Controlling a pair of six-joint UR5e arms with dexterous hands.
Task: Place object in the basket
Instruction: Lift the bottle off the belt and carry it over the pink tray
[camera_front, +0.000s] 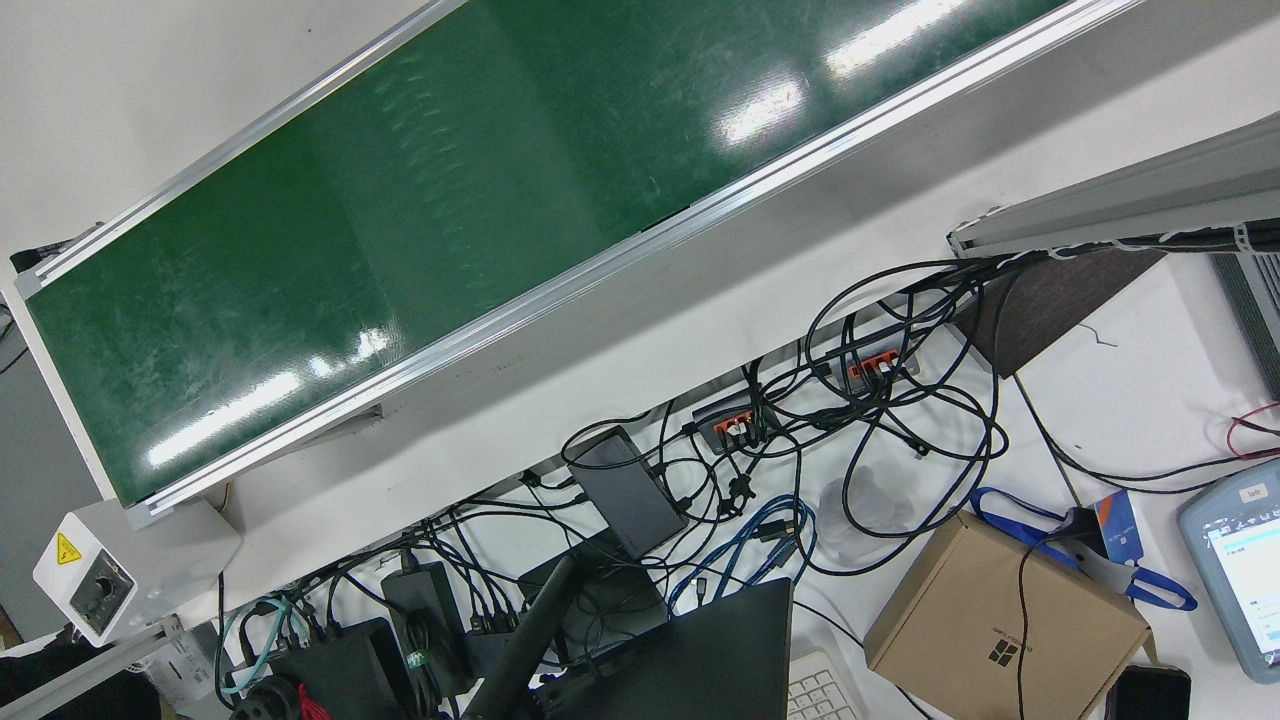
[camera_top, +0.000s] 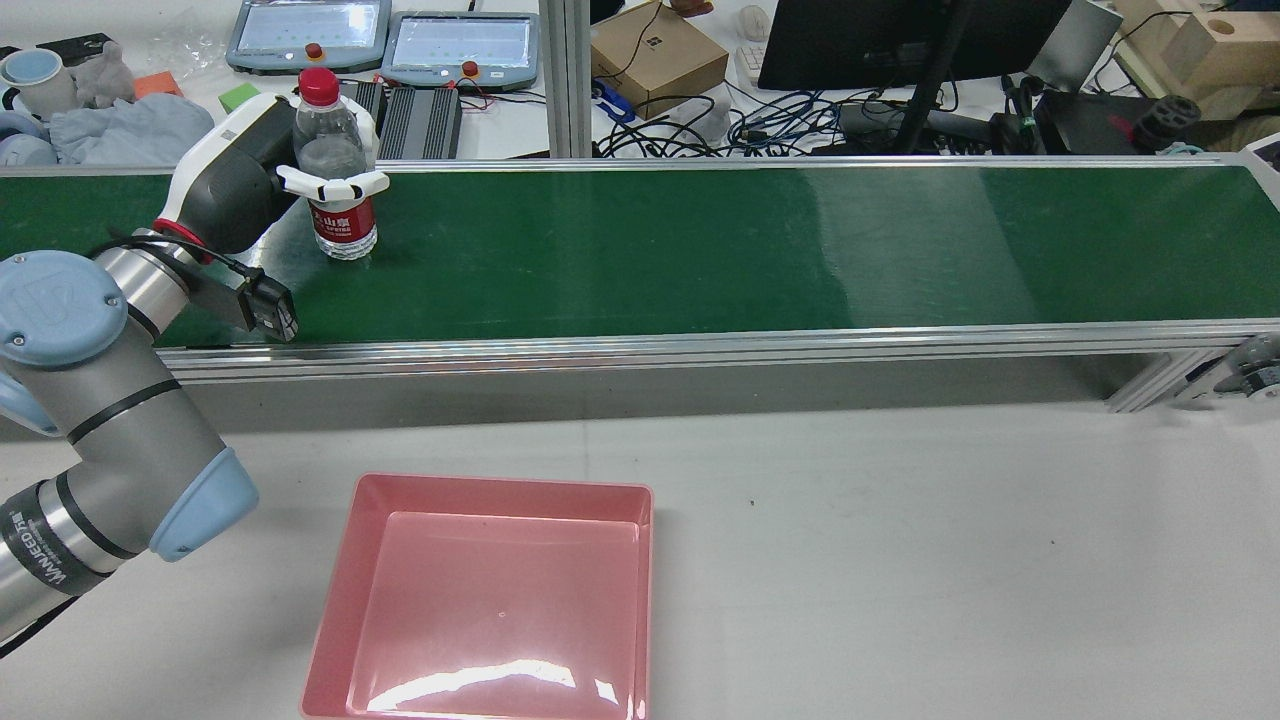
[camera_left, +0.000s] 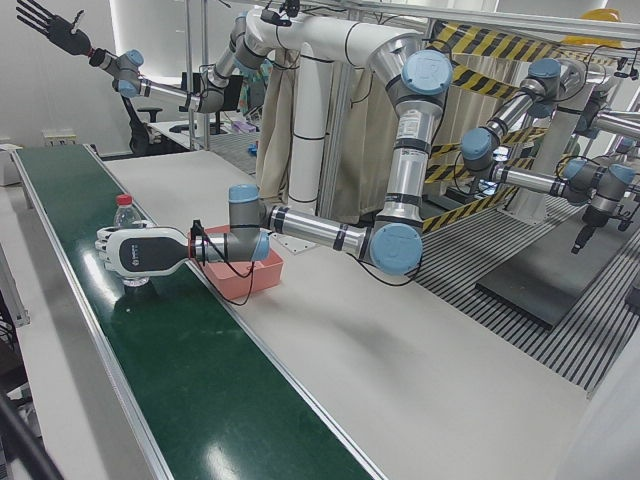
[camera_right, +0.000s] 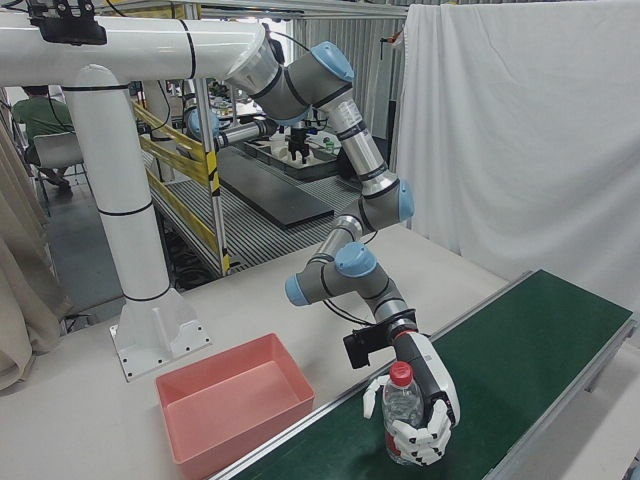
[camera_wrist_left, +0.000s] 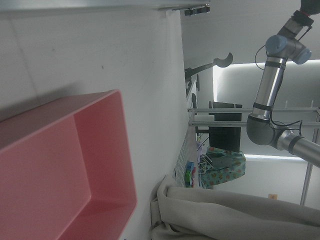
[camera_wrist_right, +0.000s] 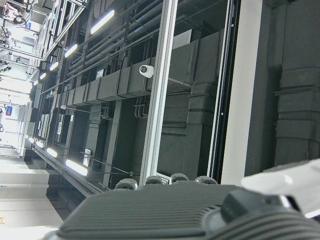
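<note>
Rear view has the left hand (camera_top: 265, 160) wrapped around the upright water bottle (camera_top: 335, 165) at the belt's (camera_top: 700, 250) far left, its long axis vertical, the pink basket (camera_top: 480, 600) lying nearer and slightly right; the right hand's state I cannot tell.

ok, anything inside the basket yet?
Nothing: the basket shows only its bare pink floor. The bottle stands on the belt with the left hand around it.
</note>
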